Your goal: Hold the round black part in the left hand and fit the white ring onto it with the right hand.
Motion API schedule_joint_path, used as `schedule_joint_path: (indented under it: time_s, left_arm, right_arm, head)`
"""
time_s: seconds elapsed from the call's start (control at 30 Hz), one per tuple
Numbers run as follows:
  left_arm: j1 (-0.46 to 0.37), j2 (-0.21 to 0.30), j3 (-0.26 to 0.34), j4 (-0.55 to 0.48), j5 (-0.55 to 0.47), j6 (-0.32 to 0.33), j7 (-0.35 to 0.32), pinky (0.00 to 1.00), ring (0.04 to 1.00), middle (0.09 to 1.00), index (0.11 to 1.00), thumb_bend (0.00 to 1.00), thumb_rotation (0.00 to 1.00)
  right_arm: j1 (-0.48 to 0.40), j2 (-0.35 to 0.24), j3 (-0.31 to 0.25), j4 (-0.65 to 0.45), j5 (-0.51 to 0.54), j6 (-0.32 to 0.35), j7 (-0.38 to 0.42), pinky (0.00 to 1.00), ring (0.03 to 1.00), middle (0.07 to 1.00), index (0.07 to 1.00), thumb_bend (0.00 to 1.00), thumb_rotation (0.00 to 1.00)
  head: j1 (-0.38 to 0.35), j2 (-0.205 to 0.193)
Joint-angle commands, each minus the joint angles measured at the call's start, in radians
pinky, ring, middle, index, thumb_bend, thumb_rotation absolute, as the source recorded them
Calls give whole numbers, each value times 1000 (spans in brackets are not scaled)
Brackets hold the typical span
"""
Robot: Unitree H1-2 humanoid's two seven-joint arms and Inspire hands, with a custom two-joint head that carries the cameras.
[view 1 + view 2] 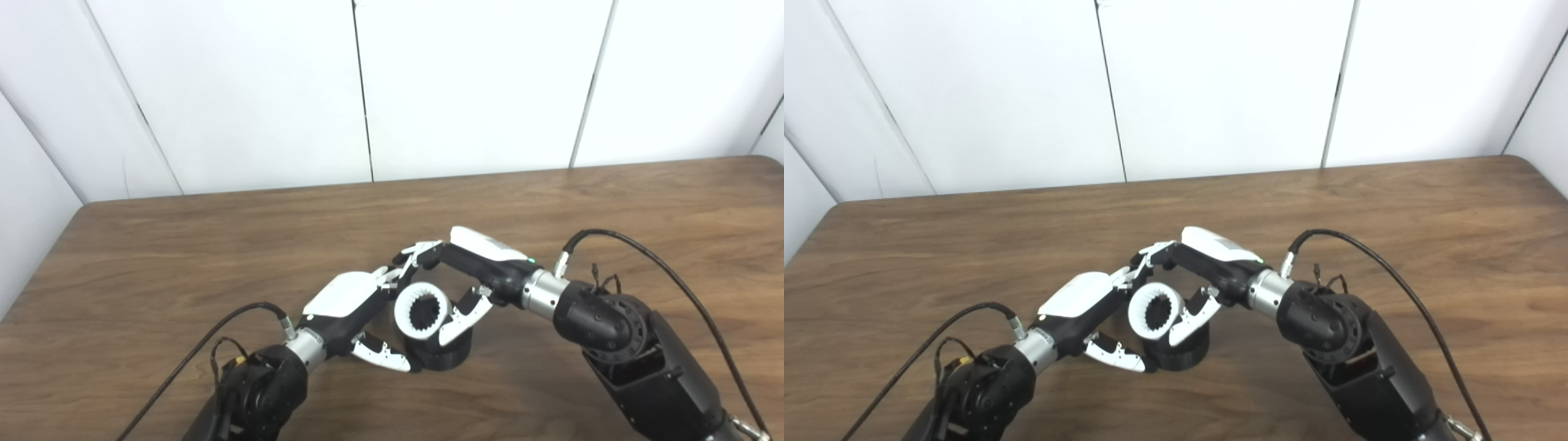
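Note:
The round black part (pixel 450 356) stands on the wooden table (pixel 184 257) near the front middle. My left hand (pixel 358 303) is open around it: the thumb touches its lower left side and the fingers reach round behind. The white ring (pixel 421 310), toothed inside, is held tilted above the black part with its opening facing me. My right hand (pixel 474 269) is shut on the ring, thumb on its right edge and fingers curled over its far side. The lower far rim of the ring is hidden.
The table's back edge meets white wall panels (pixel 478 86). Black cables loop from both wrists over the tabletop, one at the left (pixel 202 343) and one at the right (pixel 661 269). The two hands' fingertips nearly touch behind the ring.

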Motion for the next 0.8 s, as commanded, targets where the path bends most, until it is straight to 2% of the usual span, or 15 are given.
schedule_joint_path:
  time_s: [0.0,0.37,0.77]
  left_arm:
    - [-13,10,1,7,-1,-2,-3,903,1000,987,734,914,422]
    - [-16,10,6,-5,-2,11,-12,908,1000,985,742,929,422]
    - [-21,15,13,-16,-7,20,-22,909,1000,984,732,930,407]
  right_arm:
    - [-49,10,-33,-31,29,14,-23,825,915,847,491,525,147]
    - [-29,4,-80,-52,58,63,-25,872,917,851,491,524,150]
    - [45,4,-109,-26,90,41,-71,868,899,839,492,524,151]
  head:
    - [1,0]
    - [4,17]
    - [4,31]
